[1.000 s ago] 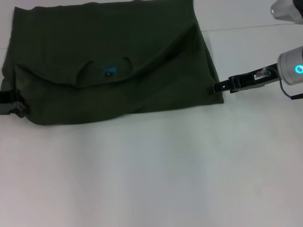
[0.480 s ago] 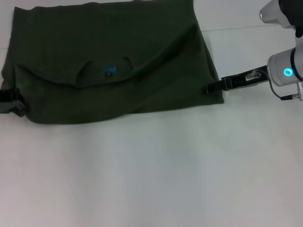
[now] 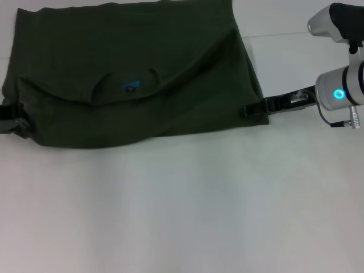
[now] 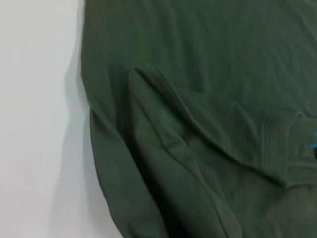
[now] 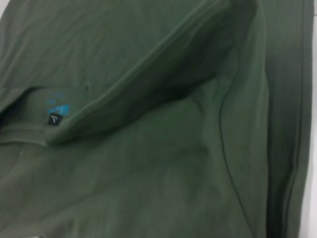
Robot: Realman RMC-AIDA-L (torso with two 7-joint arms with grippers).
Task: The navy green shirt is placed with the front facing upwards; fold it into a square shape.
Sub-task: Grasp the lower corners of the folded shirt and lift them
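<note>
The navy green shirt (image 3: 131, 74) lies across the far half of the white table, its top part folded down so the ribbed collar (image 3: 125, 86) and small blue neck logo (image 3: 131, 85) sit mid-cloth. My left gripper (image 3: 16, 120) is at the shirt's near left corner, partly cut off by the frame edge. My right gripper (image 3: 250, 109) reaches in low from the right and touches the shirt's near right corner. The left wrist view shows the shirt (image 4: 198, 124) with a thick fold near its edge. The right wrist view shows the shirt (image 5: 148, 148) and its logo (image 5: 55, 106).
Bare white table (image 3: 182, 216) stretches across the whole near half. The right arm's silver wrist with a lit blue ring (image 3: 339, 94) hangs over the table to the right of the shirt.
My right gripper has slid leftward, from the shirt's near right edge further in over the cloth, and the right wrist has lowered. The left gripper has barely shifted. The shirt looks unchanged.
</note>
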